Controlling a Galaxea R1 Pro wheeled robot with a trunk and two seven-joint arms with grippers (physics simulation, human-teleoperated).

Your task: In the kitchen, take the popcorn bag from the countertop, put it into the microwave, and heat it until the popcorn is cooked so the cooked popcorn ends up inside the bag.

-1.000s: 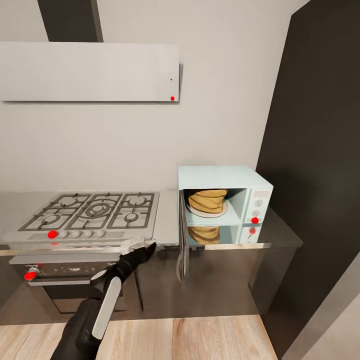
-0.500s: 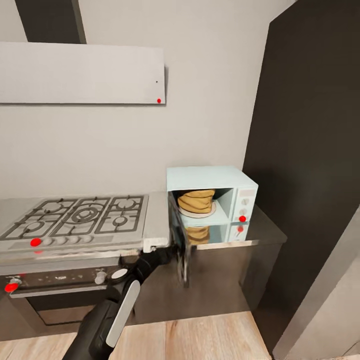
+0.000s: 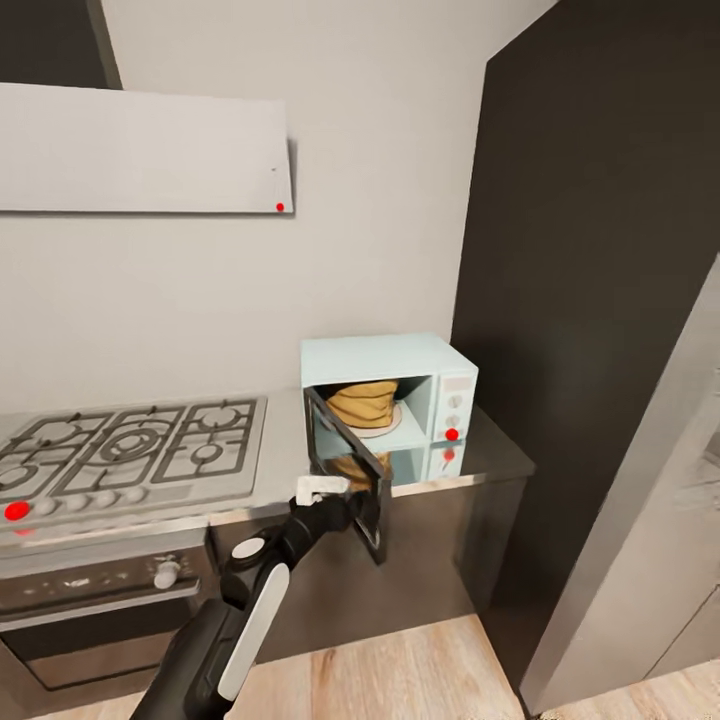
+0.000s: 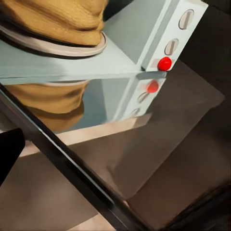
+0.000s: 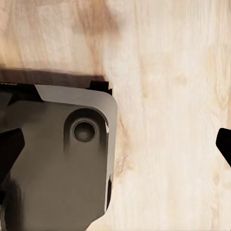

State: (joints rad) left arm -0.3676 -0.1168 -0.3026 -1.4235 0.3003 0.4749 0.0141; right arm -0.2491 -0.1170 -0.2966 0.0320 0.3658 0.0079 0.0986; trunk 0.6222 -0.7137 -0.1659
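Since the earlier head pictures, the microwave door (image 3: 347, 470) has been swung from nearly fully open to about half closed, and the left gripper (image 3: 322, 492) has been brought up against its outer face near the free edge; the whole picture has also slid leftward, which is camera motion. The popcorn bag (image 3: 364, 403) is seen sitting on the round plate (image 4: 72, 47) inside the microwave (image 3: 388, 400), which stands on the countertop (image 3: 490, 455) beside the gas hob (image 3: 125, 450). Whether the left gripper is open or closed cannot be told, as its fingers are not clearly shown; nothing appears to be held, and the door seems to be pushed rather than grasped. The right gripper (image 5: 115, 144) hangs spread wide and empty over the wood floor (image 5: 168, 96) beside the robot's base (image 5: 57, 154). The door-closing step is judged to be under way. A glancing push could let the gripper slip off the door edge, leaving it ajar, so heating might not start; too hard a shove could shift the light microwave on the glossy slab.
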